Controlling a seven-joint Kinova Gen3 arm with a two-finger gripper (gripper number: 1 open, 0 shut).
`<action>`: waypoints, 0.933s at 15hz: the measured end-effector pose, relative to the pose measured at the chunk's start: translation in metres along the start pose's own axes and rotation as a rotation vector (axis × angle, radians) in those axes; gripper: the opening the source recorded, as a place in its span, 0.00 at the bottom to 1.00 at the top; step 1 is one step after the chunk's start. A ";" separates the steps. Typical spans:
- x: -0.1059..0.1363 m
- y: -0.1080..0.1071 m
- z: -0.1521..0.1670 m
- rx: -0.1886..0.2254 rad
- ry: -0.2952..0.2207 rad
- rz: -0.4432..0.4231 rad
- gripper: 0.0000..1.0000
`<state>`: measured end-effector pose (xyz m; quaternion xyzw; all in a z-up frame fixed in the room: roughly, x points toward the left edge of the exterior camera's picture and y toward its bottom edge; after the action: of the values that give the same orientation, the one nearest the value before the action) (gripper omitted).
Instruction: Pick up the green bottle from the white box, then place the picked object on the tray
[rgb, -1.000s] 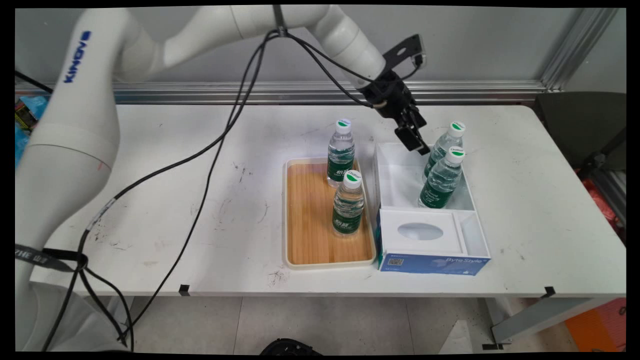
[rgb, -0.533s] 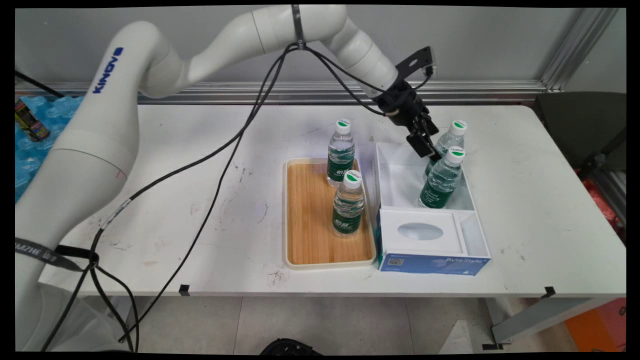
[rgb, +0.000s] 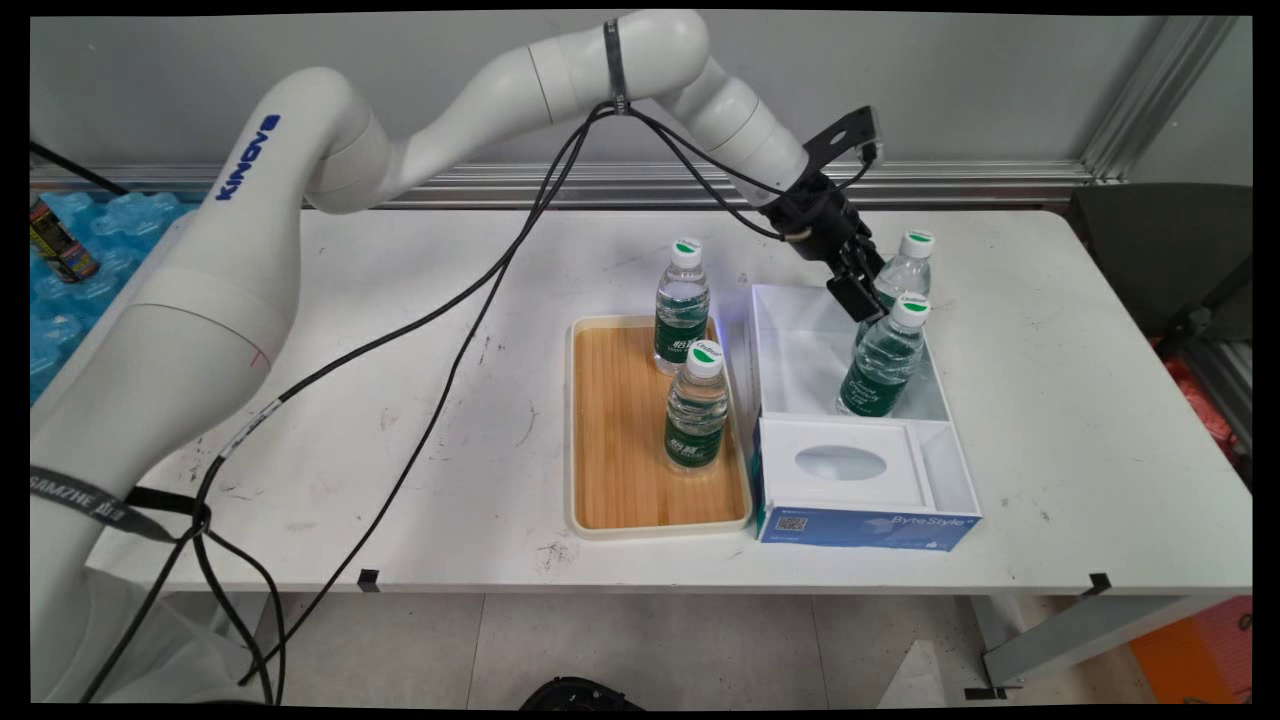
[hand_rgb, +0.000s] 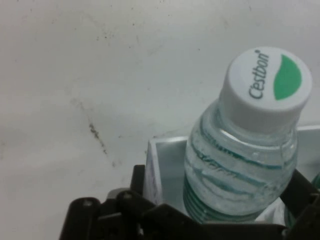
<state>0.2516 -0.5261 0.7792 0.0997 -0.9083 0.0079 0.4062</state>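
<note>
A clear water bottle (rgb: 903, 272) with a white and green cap stands in the far right corner of an open white box (rgb: 800, 350). A second like bottle (rgb: 885, 362) stands just in front of it in the same box. My gripper (rgb: 862, 297) reaches down from the upper left to the far bottle's left side. In the hand view that bottle (hand_rgb: 240, 165) stands between the fingers of my open gripper (hand_rgb: 220, 177), with a gap on its left. The box's corner (hand_rgb: 162, 160) shows below it.
A wooden tray (rgb: 620, 450) left of the box carries two more bottles (rgb: 683, 310) (rgb: 697, 410). The box's near end has a white insert above a blue front (rgb: 865, 525). Black cables (rgb: 440, 300) hang over the table's left half. A dark chair (rgb: 1170, 250) stands at the right.
My gripper has moved right and slightly down, from above the box's far wall to the far bottle's side. The far bottle has shifted slightly toward the back; the other bottles stay in place.
</note>
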 end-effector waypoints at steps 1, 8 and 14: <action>0.000 -0.001 0.001 -0.003 0.003 -0.001 1.00; -0.003 -0.002 0.007 -0.018 0.019 -0.019 1.00; -0.005 0.002 0.008 -0.034 0.029 -0.029 0.00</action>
<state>0.2484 -0.5245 0.7706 0.1059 -0.9008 -0.0123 0.4209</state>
